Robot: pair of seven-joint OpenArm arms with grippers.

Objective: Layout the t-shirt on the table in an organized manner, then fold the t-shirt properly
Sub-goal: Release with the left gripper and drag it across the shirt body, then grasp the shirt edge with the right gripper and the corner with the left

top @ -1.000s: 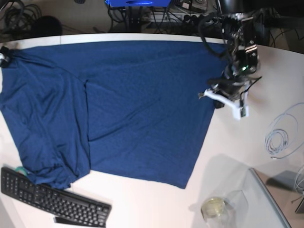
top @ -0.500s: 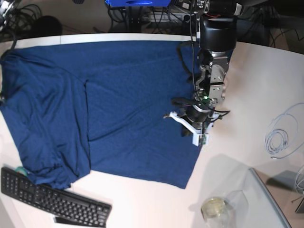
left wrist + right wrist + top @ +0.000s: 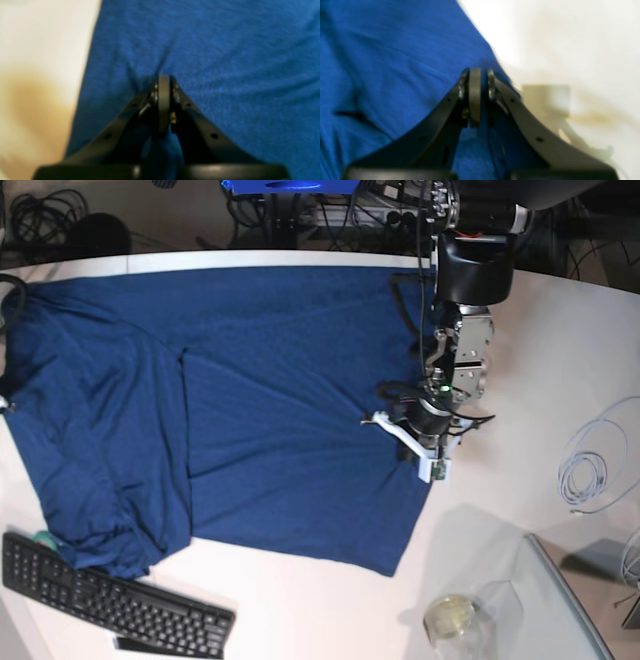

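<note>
Shirt: the large plain dark navy blue soft-fabric t-shirt [image 3: 250, 410] lies spread across the wide white smooth table [image 3: 520, 510], its left portion doubled over along a vertical crease and bunched near the front edge.

Left gripper: your left gripper [image 3: 415, 440] sits low on the shirt's side edge, on the base view's right; in its wrist view the left gripper [image 3: 163, 82] has its jaws pressed together with blue cloth gathered between them, so it looks to be pinching the hem.

Right gripper: in its wrist view the right gripper [image 3: 476, 75] shows its jaws closed at the opposite border of the fabric, cloth bunched beneath; whether it truly holds the shirt is hard to tell through the blur. You can see only part of this arm in the base view, at the left edge.

Key relation: the body of the shirt stretches away from your left gripper toward the base view's left, its long axis running across the table; a fold from this edge would likely travel that way.

Surroundings: a flat black computer keyboard [image 3: 110, 595] lies just beside the bunched corner, a round clear glass jar [image 3: 452, 620] stands near the front, and a coiled pale grey cable [image 3: 590, 465] rests well apart on the right.

Obstruction: nothing sits on the cloth itself.
</note>
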